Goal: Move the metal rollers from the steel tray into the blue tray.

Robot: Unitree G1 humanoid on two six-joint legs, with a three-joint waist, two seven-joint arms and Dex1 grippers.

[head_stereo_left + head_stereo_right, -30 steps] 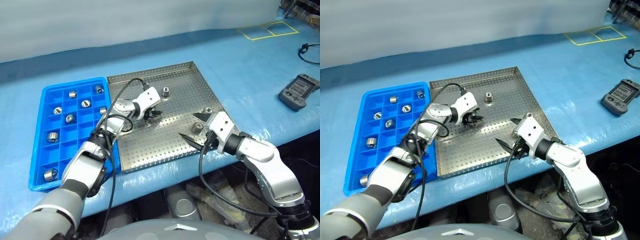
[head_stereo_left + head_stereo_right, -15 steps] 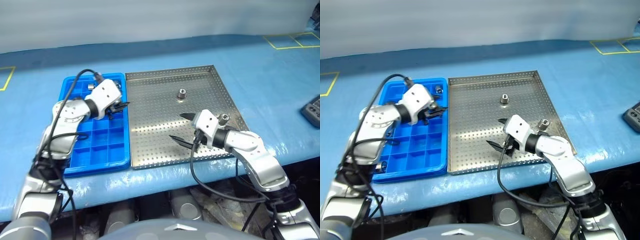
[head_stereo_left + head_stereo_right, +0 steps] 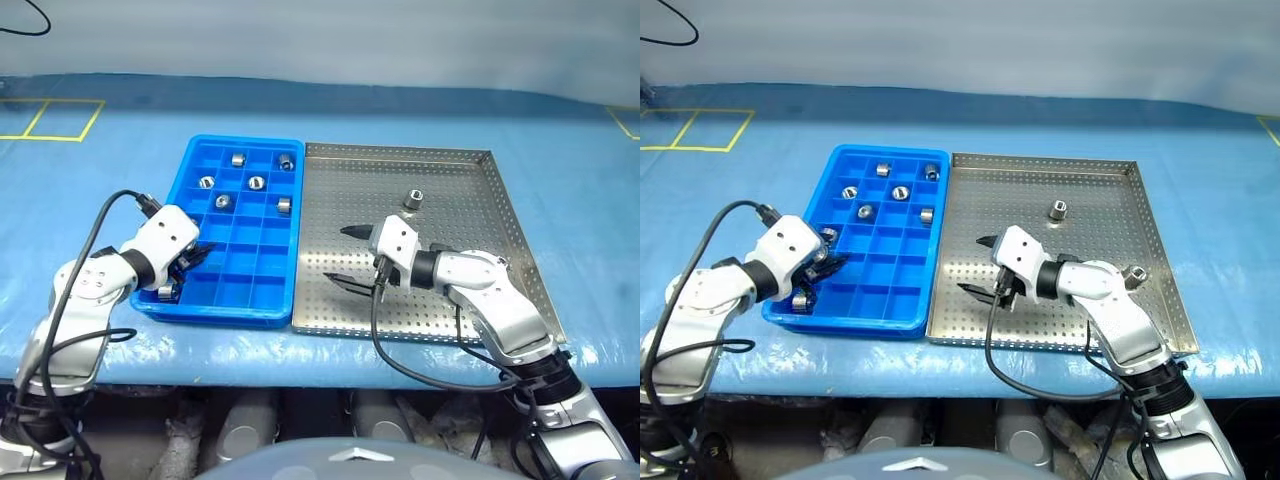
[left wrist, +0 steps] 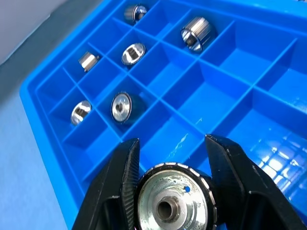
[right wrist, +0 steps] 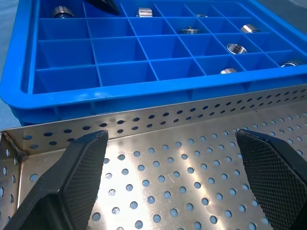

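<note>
The blue tray (image 3: 215, 311) lies left of the steel tray (image 3: 460, 180), the two side by side. Several metal rollers (image 3: 256, 183) rest in the blue tray's far compartments. One roller (image 3: 413, 200) stands on the steel tray's far part, and another (image 3: 1133, 273) near its right rim. My left gripper (image 3: 190, 260) hovers over the blue tray's near left corner, shut on a roller (image 4: 175, 203) held between its fingers. My right gripper (image 3: 338, 255) is open and holds nothing, low over the steel tray's left part, pointing at the blue tray.
Both trays sit on a blue-covered table whose front edge (image 3: 300, 365) runs just below them. Yellow tape squares (image 3: 50, 120) mark the far left. A black cable (image 3: 30, 15) lies at the far left corner.
The view has swung left. My left gripper carried a roller from the steel tray across to the blue tray's near left corner. The right gripper edged left, still open.
</note>
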